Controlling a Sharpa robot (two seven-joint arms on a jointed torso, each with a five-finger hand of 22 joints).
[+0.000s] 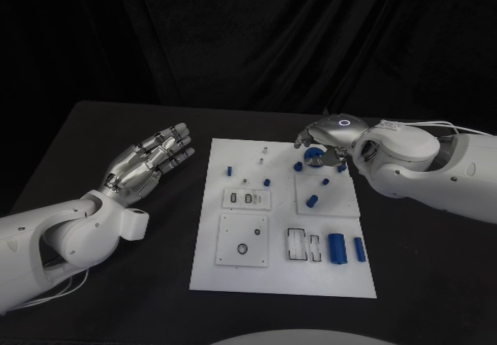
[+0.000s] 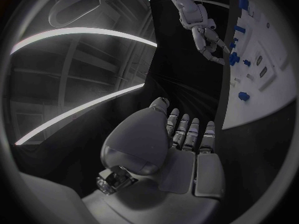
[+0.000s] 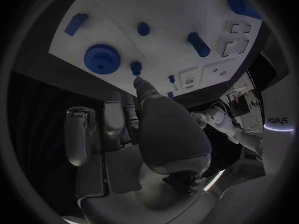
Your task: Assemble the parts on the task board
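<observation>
The white task board (image 1: 279, 267) lies in the middle of the black table. A blue gear (image 1: 314, 153) lies flat near its far right corner, and it is also in the right wrist view (image 3: 99, 58). My right hand (image 1: 323, 141) hovers just above the gear with its fingers apart and nothing in them; its thumb (image 3: 139, 84) points down beside a small blue peg (image 3: 136, 67). Several small blue pegs (image 1: 267, 182) stand across the board's far half. Two blue cylinders (image 1: 337, 246) lie near its right edge. My left hand (image 1: 155, 158) is flat and open over the table, left of the board.
Raised white plates with slots and holes (image 1: 243, 239) sit on the board's near left part. A square plate (image 1: 330, 192) carries two pegs. Bare black table (image 1: 114, 136) surrounds the board.
</observation>
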